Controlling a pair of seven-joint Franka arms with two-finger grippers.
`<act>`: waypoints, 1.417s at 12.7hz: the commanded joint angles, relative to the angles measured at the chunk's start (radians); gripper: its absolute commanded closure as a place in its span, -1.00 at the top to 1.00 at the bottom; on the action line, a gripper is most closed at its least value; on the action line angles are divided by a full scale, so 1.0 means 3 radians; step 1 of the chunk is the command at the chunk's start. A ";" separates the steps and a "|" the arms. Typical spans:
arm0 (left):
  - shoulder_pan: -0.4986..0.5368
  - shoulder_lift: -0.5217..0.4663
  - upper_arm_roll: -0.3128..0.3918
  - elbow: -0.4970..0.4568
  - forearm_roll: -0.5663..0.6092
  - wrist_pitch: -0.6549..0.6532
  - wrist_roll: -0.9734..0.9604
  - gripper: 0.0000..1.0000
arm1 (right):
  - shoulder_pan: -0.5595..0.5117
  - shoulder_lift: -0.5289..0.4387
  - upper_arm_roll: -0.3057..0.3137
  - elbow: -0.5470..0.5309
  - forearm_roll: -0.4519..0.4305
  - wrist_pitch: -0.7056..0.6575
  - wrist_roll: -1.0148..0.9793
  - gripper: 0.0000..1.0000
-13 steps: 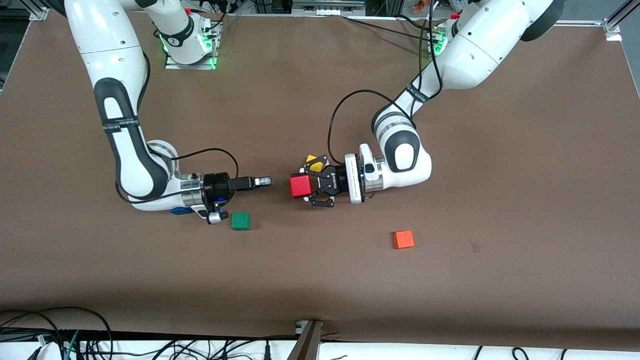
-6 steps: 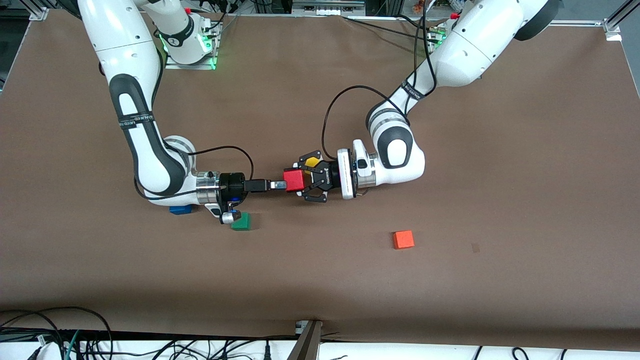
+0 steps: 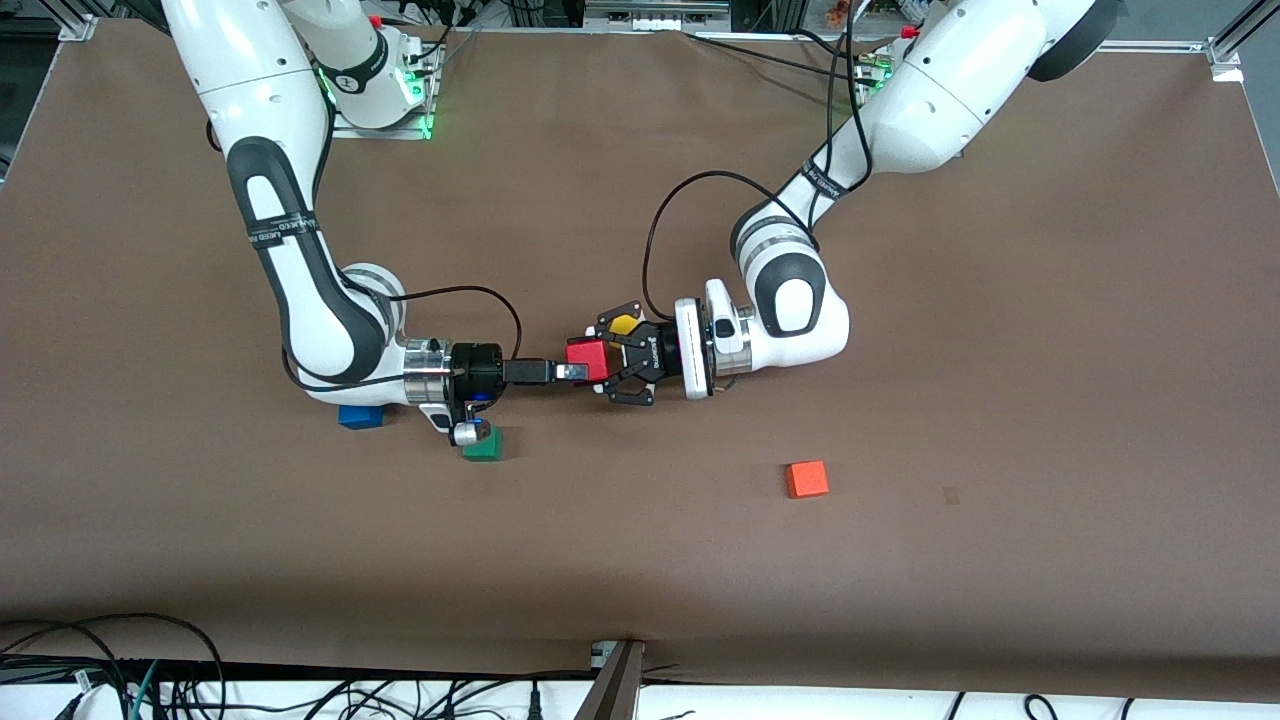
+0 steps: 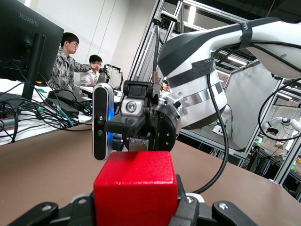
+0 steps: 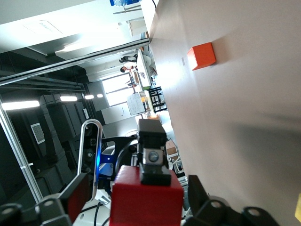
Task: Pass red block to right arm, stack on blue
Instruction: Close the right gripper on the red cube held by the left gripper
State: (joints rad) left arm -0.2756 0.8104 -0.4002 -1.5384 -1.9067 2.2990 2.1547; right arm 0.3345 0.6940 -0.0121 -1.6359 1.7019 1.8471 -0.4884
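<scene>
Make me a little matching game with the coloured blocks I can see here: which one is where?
Things:
1. red block
2. blue block
3. green block
4. orange block

Places:
A. alone on the table toward the left arm's end
B. half hidden under the right arm
C. held in the left gripper
D. on the table just below the right arm's wrist

Pairs: 1-C, 2-B, 3-D, 4-A

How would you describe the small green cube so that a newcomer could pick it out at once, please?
Start at the right arm's black cylindrical gripper, which meets the small red cube over mid-table. The small green cube sits on the brown table just under that gripper's wrist, nearer the front camera. The small blue cube beside it lies toward the right arm's end; the small orange cube toward the left arm's.
</scene>
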 commanded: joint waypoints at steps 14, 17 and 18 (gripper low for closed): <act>0.0008 0.0009 0.0005 0.0061 -0.0128 -0.0044 0.0007 1.00 | -0.0005 -0.0201 -0.0021 -0.0100 -0.0134 0.0076 0.0084 -1.00; 0.0268 -0.0022 0.0015 0.0056 0.0213 -0.0335 -0.0294 1.00 | -0.0021 -0.0263 -0.0174 -0.0054 -0.0558 0.0046 0.0079 -1.00; 0.0371 -0.0022 0.0010 0.0056 0.0397 -0.0417 -0.0427 1.00 | -0.0031 -0.0283 -0.0240 -0.0019 -0.0762 0.0040 0.0079 -1.00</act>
State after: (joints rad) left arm -0.2185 0.8119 -0.3942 -1.5220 -1.8626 2.2195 2.0917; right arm 0.3306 0.6422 -0.0576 -1.6387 1.5541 1.8670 -0.4691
